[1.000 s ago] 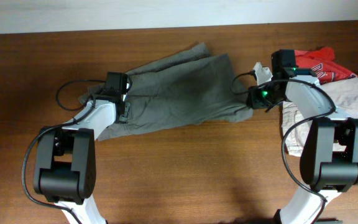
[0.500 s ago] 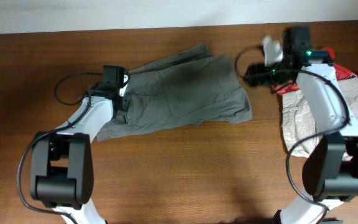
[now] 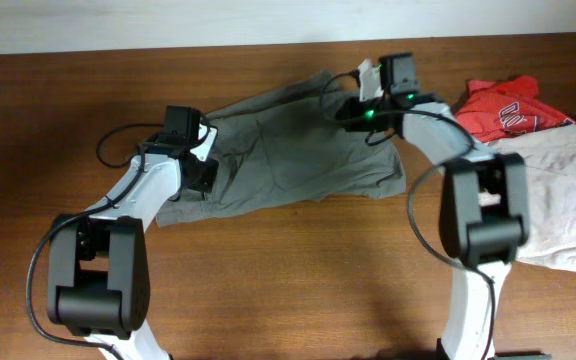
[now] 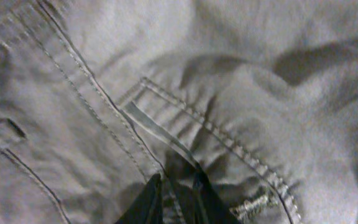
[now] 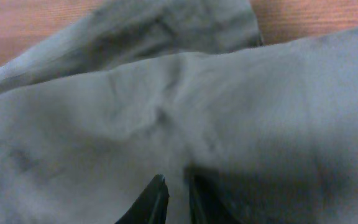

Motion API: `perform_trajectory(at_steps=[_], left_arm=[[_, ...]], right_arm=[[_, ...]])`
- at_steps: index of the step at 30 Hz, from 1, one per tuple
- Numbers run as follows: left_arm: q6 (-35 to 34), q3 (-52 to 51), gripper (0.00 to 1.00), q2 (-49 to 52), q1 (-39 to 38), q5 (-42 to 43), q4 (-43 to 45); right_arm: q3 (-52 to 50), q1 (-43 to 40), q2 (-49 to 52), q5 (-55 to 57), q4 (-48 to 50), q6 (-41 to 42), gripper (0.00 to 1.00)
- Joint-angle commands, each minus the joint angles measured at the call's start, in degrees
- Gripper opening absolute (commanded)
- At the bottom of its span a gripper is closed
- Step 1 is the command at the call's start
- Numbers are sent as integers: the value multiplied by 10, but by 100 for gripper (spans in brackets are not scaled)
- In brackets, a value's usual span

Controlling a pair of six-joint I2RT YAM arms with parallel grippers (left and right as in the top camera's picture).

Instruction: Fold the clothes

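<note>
1. Tbl (image 3: 298,270): bare brown wood at 6 o'clock, nearest strip, btwn the two arm bases.
2. Shorts (image 3: 288,150): olive-grey, wrinkled, lying flat just past tbl centre toward 12. Waist end at 9, legs running to 3. One leg corner pokes out toward 12.
3. L gripper (image 4: 176,200): at shorts' 9 o'clock end, by the stitched pocket seam and a belt loop. Jaws nearly together, no cloth pinched btwn them.
4. R gripper (image 5: 176,199): at shorts' 1 o'clock corner, tips moving above the cloth. Wrist view blurred, but jaws look narrow w/ no fabric caught btwn.
5. Beige shorts (image 3: 568,200): paler heap at tbl's 3 o'clock edge, well apart from the olive pair.
6. Red T-shirt (image 3: 503,105): white lettering, crumpled at 2 o'clock, touching the beige heap's far side.
</note>
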Motion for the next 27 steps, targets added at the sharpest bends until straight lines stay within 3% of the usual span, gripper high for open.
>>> perform_trajectory(at_steps=[1, 9, 14, 17, 18, 20, 23, 27], left_arm=[[-1, -18, 13, 4, -2, 11, -5], [-1, -85, 7, 37, -2, -29, -6], [0, -96, 9, 39, -1, -52, 2], [0, -90, 15, 38, -1, -66, 9], [-1, -81, 22, 38, -1, -70, 7], [-1, -59, 33, 34, -2, -69, -4], [-1, -12, 44, 21, -2, -69, -34], [-1, 58, 50, -5, -2, -69, -74]], right_arm=[[1, 6, 32, -18, 45, 23, 17], [1, -11, 61, 147, 78, 38, 18], [7, -44, 53, 62, 69, 34, 19], [8, -68, 38, -43, 58, 34, 20], [8, -82, 24, -94, 53, 34, 26], [8, -97, 1, -139, 39, 34, 30], [8, -115, -50, -160, -9, 34, 33], [9, -120, -124, -152, -92, -10, 40]])
